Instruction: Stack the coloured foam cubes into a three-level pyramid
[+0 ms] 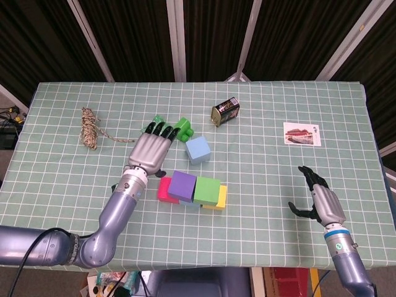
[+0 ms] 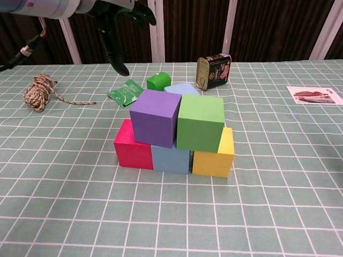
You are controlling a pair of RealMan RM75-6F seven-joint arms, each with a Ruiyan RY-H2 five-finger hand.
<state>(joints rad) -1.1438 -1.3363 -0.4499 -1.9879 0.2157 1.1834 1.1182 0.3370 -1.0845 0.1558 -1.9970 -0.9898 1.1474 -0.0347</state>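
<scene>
- The right hand point(image 1: 322, 201) hovers over the table's near right corner — fingers spread wide, holding nothing.
- A two-level stack stands toward the near middle of the green checked tablecloth point(image 2: 278, 203): a red foam cube point(image 2: 131, 151), a grey-blue foam cube point(image 2: 170, 159) and a yellow foam cube point(image 2: 215, 158) side by side, touching.
- On top sit a purple foam cube point(image 2: 155, 118) and a green foam cube point(image 2: 201, 122), pressed together.
- Behind the stack lies a loose light-blue foam cube point(image 1: 198, 150).
- The left hand point(image 1: 150, 150) hangs above the cloth left of that cube — fingers extended, apart, empty.
- Farther back: a crumpled green wrapper point(image 2: 124, 93), a small green plastic toy brick point(image 2: 158, 81), a tin can point(image 2: 213, 70) on its side.
- A coil of rope point(image 1: 90, 129) lies toward the far left edge, a printed card point(image 1: 302, 133) toward the right edge.
</scene>
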